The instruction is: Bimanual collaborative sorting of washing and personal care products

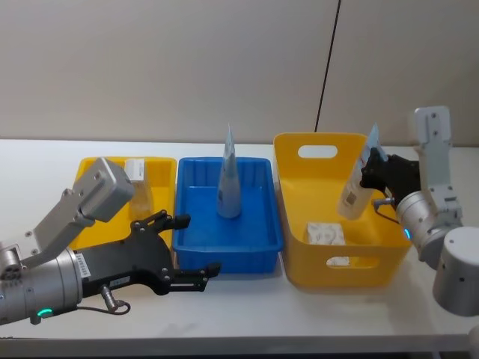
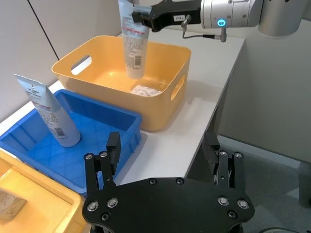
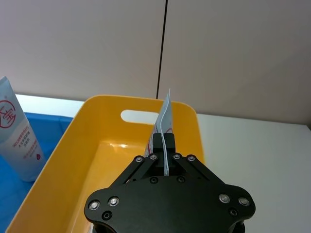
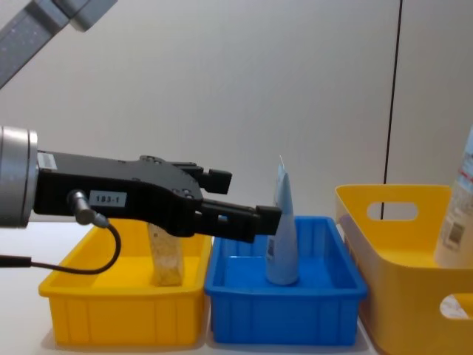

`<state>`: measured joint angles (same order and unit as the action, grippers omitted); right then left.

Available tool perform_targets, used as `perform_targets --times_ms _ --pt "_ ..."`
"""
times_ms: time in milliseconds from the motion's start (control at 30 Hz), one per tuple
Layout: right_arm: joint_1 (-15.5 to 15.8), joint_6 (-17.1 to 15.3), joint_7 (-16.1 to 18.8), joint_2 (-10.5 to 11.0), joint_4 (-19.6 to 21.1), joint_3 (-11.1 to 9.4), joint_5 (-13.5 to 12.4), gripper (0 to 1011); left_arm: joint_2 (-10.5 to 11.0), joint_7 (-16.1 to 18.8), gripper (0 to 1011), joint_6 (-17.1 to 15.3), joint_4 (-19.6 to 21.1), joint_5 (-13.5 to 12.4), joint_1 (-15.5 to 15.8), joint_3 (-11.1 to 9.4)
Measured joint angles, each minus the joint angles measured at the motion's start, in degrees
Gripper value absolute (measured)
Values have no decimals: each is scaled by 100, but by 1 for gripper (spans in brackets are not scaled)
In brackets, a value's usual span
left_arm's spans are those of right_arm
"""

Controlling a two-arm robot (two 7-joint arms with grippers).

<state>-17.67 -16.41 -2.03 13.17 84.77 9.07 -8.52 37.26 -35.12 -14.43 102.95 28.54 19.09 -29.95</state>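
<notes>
A pale-blue pouch (image 1: 357, 188) hangs over the deep yellow basket (image 1: 293, 247), pinched at its flat top by my right gripper (image 1: 372, 173), which is shut on it (image 3: 165, 116). A whitish leaf-printed pack (image 1: 324, 233) lies on the basket floor below it (image 2: 146, 91). A second pale-blue pouch (image 1: 230, 185) stands upright in the blue tray (image 1: 224, 254). My left gripper (image 1: 196, 245) hovers open and empty at the blue tray's near left corner, fingers (image 2: 112, 145) spread wide.
A shallow yellow tray (image 1: 161, 168) sits left of the blue tray and holds a small beige pack (image 4: 166, 255). The three containers stand side by side on the white table (image 1: 247, 307); a wall rises close behind.
</notes>
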Motion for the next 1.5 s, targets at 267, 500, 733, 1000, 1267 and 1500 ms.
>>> perform_targets --times_ms 267,500,733,1000,1267,1500 --pt "47 76 -35 -66 -137 -5 22 111 0 0 1001 0 0 0 0 0" --pt "64 106 -46 -91 -188 -9 32 319 0 0 1002 0 0 0 0 0" --pt "75 132 -54 -111 -222 -10 40 524 0 0 1002 0 0 0 0 0" --pt "84 140 -58 -121 -239 -11 47 785 0 0 1001 0 0 0 0 0" --pt "114 198 85 -105 -98 -17 24 1002 0 0 1002 0 0 0 0 0" --pt "119 316 302 -92 217 -55 -86 1000 0 0 1002 0 0 0 0 0"
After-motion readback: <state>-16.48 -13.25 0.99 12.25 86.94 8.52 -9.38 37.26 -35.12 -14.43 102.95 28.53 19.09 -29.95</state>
